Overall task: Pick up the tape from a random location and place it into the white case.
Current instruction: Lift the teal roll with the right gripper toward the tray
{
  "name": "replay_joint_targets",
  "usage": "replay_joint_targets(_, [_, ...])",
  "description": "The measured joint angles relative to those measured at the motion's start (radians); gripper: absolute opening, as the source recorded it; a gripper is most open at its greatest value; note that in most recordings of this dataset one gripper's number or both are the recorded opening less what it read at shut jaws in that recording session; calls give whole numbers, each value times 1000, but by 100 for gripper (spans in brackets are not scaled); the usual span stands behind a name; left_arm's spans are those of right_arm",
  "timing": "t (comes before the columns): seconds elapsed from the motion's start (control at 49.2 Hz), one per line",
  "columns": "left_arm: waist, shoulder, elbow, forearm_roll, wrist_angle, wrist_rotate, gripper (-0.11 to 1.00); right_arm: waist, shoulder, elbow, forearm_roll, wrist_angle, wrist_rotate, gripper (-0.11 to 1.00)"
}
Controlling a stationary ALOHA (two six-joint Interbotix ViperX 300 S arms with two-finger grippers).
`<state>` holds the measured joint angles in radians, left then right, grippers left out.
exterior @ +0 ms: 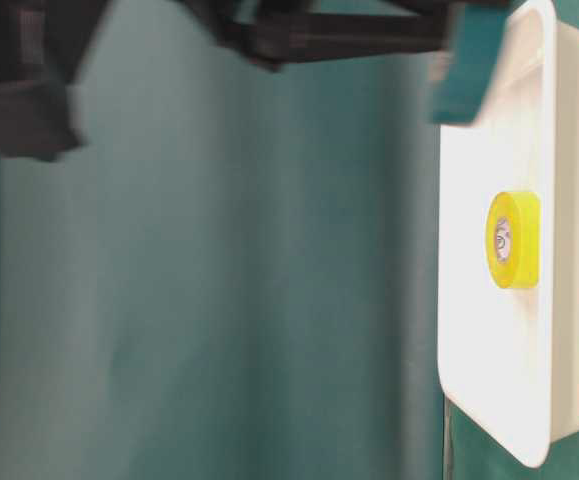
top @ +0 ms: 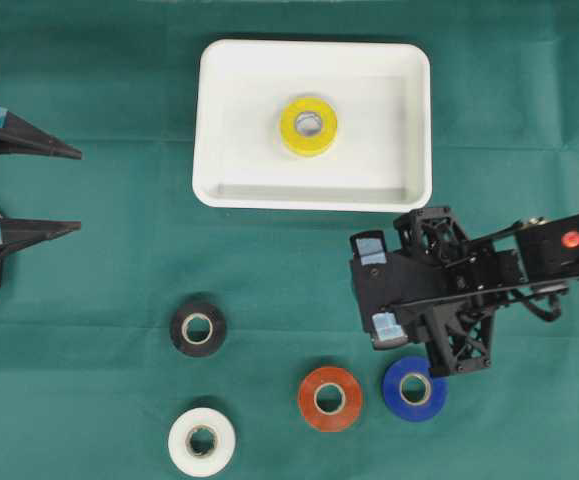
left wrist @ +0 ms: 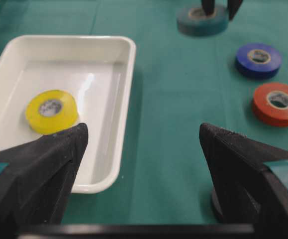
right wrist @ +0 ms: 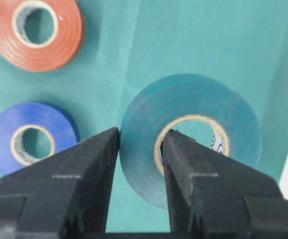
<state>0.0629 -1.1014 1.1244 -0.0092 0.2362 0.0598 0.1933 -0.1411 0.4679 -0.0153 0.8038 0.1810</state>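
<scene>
Right wrist view, teal tape roll (right wrist: 193,119), cardboard core, pinched by right tool (right wrist: 140,144)

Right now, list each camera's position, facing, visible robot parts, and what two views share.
Overhead: above, looking straight down on white case, yellow tape; left fingers, right arm show.
Table-level: low, image turned sideways, faces the case; blurred arm on top.
Left wrist: behind open left fingers, faces case.
Right wrist: behind right fingers shut on teal tape.
Shared: both wrist views show teal tape.
</scene>
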Motion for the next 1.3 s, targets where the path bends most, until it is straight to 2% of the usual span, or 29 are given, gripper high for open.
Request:
replay_joint_targets(0.508, [0, 2, 0, 0, 0, 0, 94, 0, -84, -181, -32, 255, 0, 31])
replay_joint_targets(0.712, [2, 2, 0, 0, -2, 0, 94, 0, -92, -189, -49, 272, 2, 31])
replay_joint_targets(1.301, [0, 37, 5, 2, -3, 0, 94, 0, -92, -189, -51, 272, 3, 31])
